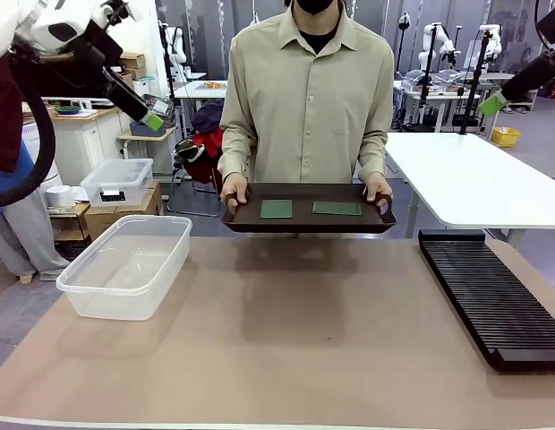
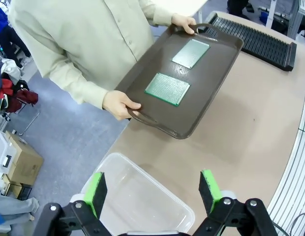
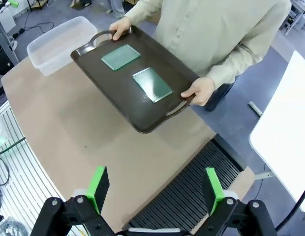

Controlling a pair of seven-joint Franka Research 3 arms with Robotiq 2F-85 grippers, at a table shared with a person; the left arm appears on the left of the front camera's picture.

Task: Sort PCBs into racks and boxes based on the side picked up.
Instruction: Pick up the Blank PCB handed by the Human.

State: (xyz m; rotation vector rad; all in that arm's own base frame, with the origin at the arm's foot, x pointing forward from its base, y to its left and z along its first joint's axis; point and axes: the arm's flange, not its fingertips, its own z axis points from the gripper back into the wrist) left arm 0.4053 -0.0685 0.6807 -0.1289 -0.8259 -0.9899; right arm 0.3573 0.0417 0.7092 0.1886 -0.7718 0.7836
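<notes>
Nothing looks sorted yet. Both PCBs lie flat on the tray (image 1: 304,224), the squarer one (image 1: 277,209) toward the tray's left end and the longer one (image 1: 337,208) toward its right, side by side with a gap of bare tray between them. A person holds the tray level by its handles, one hand (image 1: 233,190) at each end, just above the table (image 1: 286,358).

The tub (image 1: 107,309) sits on the table left of the tray and nearer the robot, and I see nothing in it. The rack (image 1: 492,296) lies right of the tray, also nearer the robot, and its slots look bare from here.

The left gripper (image 2: 153,182) hangs high, up and left of the tray, above the tub; its jaws stand wide apart and it holds nothing. The right gripper (image 3: 155,179) hangs high to the tray's right, above the rack, also spread wide and empty. Neither is close to a board.

So, as I judge it, the whole job is ahead: each board has to be picked off the tray and put into the rack or the tub. The tray is presented and within view of both wrists, so a first reach seems the natural next step.
</notes>
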